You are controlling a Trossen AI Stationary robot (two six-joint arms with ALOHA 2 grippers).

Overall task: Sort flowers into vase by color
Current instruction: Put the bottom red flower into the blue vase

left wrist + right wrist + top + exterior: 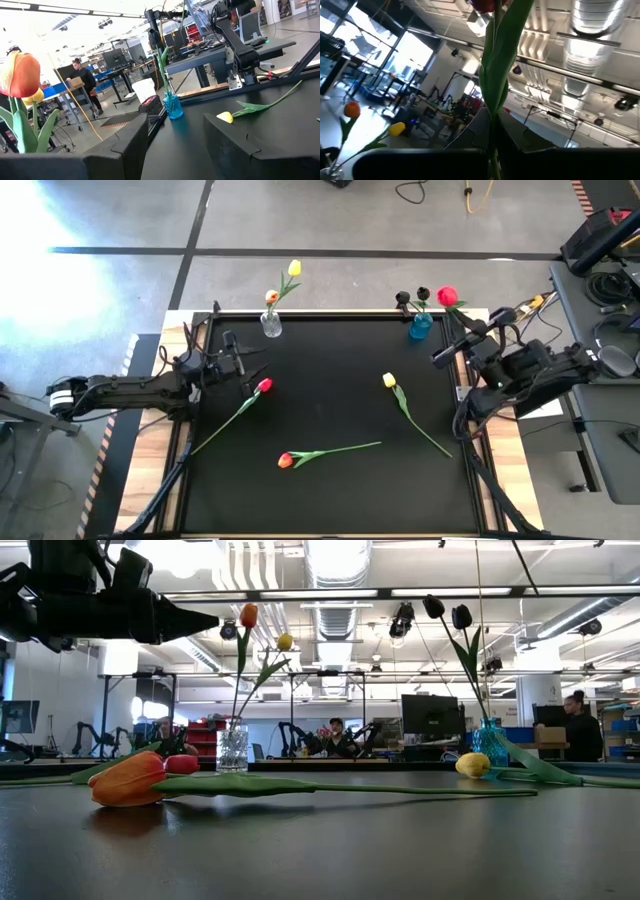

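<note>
Red tulip [447,296], slim green stem, pinched by right gripper [462,328]; left gripper [252,360] spread, prob. empty.

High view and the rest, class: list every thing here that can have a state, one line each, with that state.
Clear vase: upright, holds a yellow and an orange tulip.
Blue vase: upright, holds two dark tulips.
Red tulip: gripped by the stem beside the blue vase.
Right hand: shut on the red tulip's stem.
Left hand: open, empty.
Yellow tulip: lying flat.
Red-headed tulip: lying flat.
Orange tulip: lying flat.
</note>
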